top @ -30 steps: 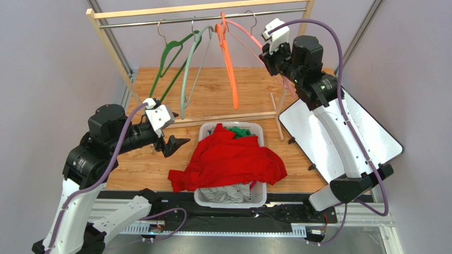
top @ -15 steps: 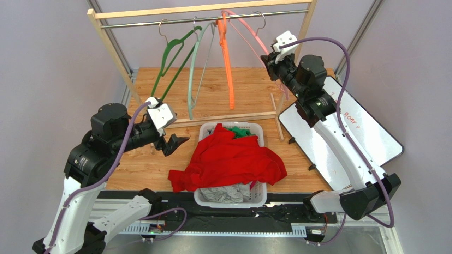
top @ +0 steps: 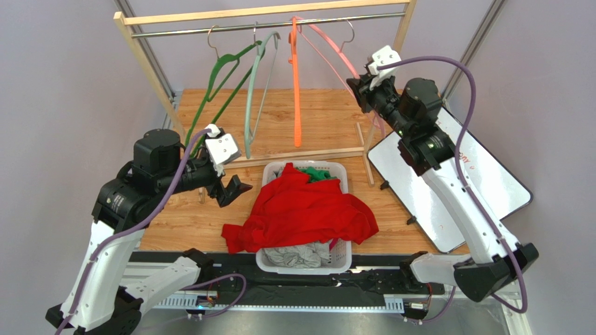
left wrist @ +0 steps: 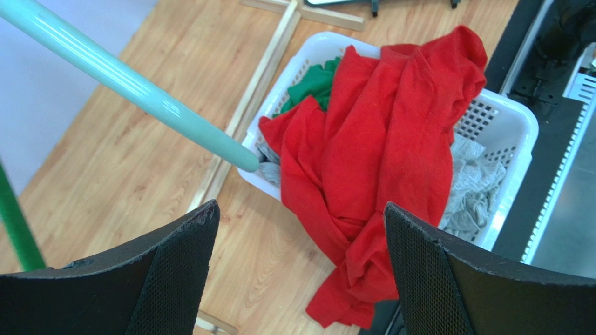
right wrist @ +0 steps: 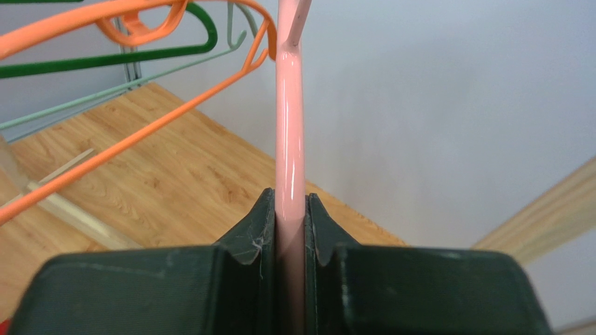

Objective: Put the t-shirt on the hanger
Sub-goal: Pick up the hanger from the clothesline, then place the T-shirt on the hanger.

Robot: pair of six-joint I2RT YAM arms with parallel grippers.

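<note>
While the right gripper [right wrist: 290, 209], clamped on the hanger [right wrist: 289, 132], dragged it rightward along the rail [top: 175, 29], hook apparently not yet off, the left gripper [top: 234, 190] edged, jaws wide, toward the t-shirt [top: 308, 209] draped over the basket [top: 340, 262]; both halves were lining up.

The only writing, red marks on the whiteboard [top: 498, 183], is too small to read.

Orange hanger [top: 296, 91], mint hanger [left wrist: 133, 87], dark-green hanger [right wrist: 105, 61] on wooden rack [top: 259, 12]; white basket [left wrist: 515, 132] with grey garment [left wrist: 470, 188].
</note>
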